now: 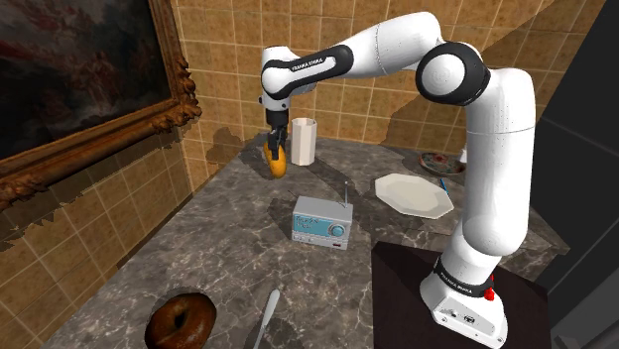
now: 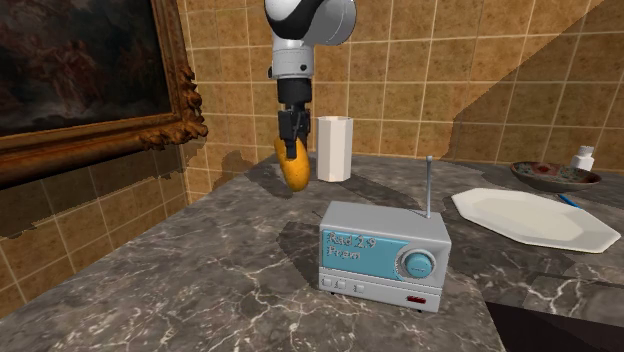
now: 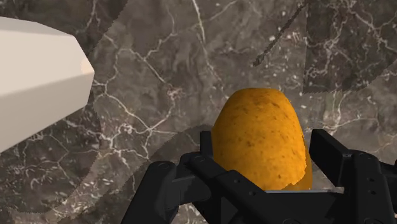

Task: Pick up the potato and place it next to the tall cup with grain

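our jaws pinch the potato (image 2: 293, 168), held above the counter (image 2: 200, 270) at nine o'clock of the tall cup (image 2: 334, 148) in the second exterior view; we'd lower straight down and release softly; it may roll

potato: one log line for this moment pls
phase: place | fingers: shut on potato | potato: close beside tall white cup, on its shoulder view's left | released: no

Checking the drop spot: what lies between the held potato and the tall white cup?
Nothing: in the wrist view the counter between potato and cup is bare.
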You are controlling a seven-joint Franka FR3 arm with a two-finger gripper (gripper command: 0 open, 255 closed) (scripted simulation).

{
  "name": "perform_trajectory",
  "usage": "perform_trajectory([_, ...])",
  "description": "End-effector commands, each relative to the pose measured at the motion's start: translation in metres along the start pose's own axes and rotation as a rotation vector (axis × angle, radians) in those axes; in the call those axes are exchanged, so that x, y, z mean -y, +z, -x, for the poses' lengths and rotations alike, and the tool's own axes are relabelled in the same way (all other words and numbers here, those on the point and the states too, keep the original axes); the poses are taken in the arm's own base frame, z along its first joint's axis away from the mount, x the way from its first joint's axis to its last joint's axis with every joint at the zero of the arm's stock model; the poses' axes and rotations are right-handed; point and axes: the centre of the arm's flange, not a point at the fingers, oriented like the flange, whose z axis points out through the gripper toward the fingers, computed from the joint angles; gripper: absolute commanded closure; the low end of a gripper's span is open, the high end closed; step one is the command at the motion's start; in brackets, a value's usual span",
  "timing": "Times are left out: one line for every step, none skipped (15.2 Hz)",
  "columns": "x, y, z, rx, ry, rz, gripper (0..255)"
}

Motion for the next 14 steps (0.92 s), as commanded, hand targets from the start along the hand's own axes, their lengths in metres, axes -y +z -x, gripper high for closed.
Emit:
perform_trajectory([0.0, 0.011, 0.0, -0.001, 0.0, 0.0, 255])
perform_trajectory([0.0, 0.016, 0.0, -0.001, 0.0, 0.0, 255])
perform_trajectory([-0.001, 0.021, 0.0, -0.001, 0.0, 0.0, 255])
perform_trajectory([-0.001, 0.027, 0.0, -0.001, 0.0, 0.0, 255])
perform_trajectory([-0.001, 0.032, -0.001, -0.001, 0.0, 0.0, 255])
perform_trajectory([-0.002, 0.037, -0.001, -0.001, 0.0, 0.0, 255])
perform_trajectory([-0.002, 0.042, -0.001, -0.001, 0.0, 0.0, 255])
perform_trajectory([-0.002, 0.048, -0.001, -0.001, 0.0, 0.0, 255])
perform_trajectory([-0.002, 0.053, -0.001, -0.001, 0.0, 0.0, 255])
perform_trajectory([-0.003, 0.058, -0.002, -0.001, 0.0, 0.0, 255])
perform_trajectory([-0.003, 0.063, -0.002, -0.001, 0.0, 0.0, 255])
perform_trajectory([-0.003, 0.069, -0.002, -0.001, 0.0, 0.0, 255])
perform_trajectory([-0.004, 0.074, -0.002, -0.001, 0.0, 0.0, 255])
perform_trajectory([-0.004, 0.079, -0.003, -0.001, 0.0, 0.0, 255])
